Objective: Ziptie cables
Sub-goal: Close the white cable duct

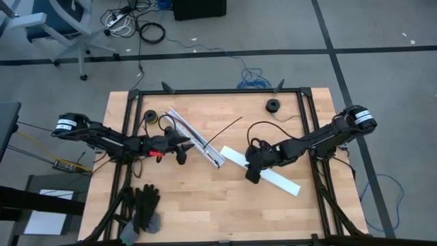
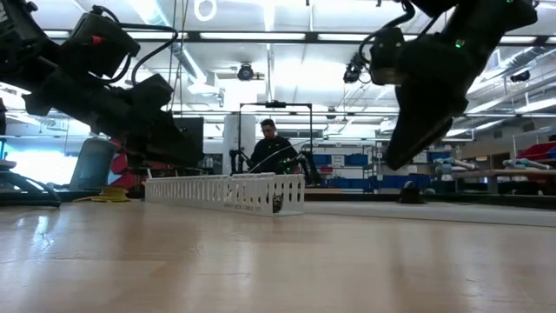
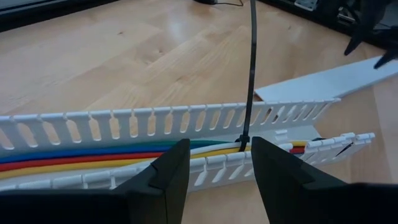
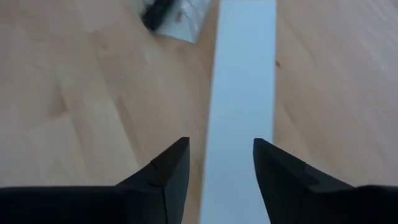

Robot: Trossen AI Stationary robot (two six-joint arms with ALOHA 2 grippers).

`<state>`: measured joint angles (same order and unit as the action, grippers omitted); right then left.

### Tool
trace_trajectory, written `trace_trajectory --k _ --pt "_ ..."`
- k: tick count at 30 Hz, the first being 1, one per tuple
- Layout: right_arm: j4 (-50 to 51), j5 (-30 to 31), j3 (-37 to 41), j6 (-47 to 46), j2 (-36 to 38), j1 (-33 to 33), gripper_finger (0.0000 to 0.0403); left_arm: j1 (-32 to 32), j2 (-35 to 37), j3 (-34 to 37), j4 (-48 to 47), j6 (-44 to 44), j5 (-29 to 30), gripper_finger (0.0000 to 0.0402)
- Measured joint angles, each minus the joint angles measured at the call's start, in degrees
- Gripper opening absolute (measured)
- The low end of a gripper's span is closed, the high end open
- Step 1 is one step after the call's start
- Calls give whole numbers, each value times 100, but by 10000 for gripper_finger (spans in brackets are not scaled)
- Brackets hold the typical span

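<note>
We find the cables (image 3: 93,158), thin, light and limp, lying side by side in the white slotted channel (image 3: 155,121) near the middle of the table (image 1: 205,198), already cinched by a black zip tie (image 3: 250,74) whose stiff tail stands free. We would grip that tail, not the wires. The left pincer (image 3: 214,171) hovers open, empty, beside the channel; the right pincer (image 4: 217,171) hangs open above the flat white cover strip (image 4: 242,74).
</note>
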<state>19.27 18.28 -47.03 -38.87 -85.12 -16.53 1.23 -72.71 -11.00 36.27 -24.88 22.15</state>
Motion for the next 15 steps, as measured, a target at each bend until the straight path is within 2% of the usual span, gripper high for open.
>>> trace_trajectory --k 9,15 --pt "231 -6 63 165 -199 2 165 0 1 0 -4 -4 0 147" --pt "179 -33 63 170 -198 3 210 0 1 0 -26 2 2 147"
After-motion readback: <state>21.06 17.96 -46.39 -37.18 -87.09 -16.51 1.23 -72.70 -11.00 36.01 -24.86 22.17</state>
